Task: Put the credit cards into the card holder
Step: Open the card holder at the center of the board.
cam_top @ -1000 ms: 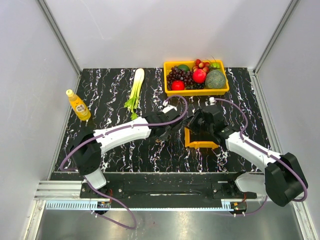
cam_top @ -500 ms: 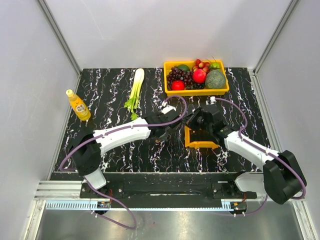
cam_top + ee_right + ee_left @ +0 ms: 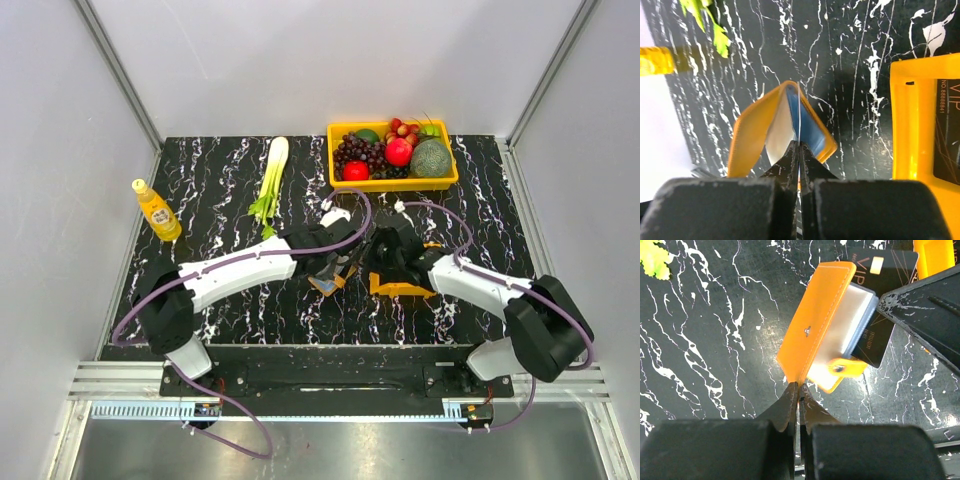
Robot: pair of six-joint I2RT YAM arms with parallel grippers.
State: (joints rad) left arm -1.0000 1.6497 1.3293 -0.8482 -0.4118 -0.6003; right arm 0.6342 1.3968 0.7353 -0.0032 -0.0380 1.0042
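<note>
While the left claw (image 3: 799, 390) sits pinched tight on the lower edge of the orange card holder (image 3: 815, 325), keeping it spread open over the table (image 3: 700, 340), the right claw (image 3: 799, 146) is closed on a thin credit card (image 3: 874, 346). From the right wrist that card shows edge-on, aimed straight into the gap between the flaps! From the left wrist, this dark VIP card sits against the pale inner sleeves with part of it hidden behind them, so I judge it beside the holder but not yet in. More to do: a second credit card (image 3: 946, 135) lies in the orange tray (image 3: 910, 125) just beside the holder. Whether any card is already tucked inside, I cannot tell.
</note>
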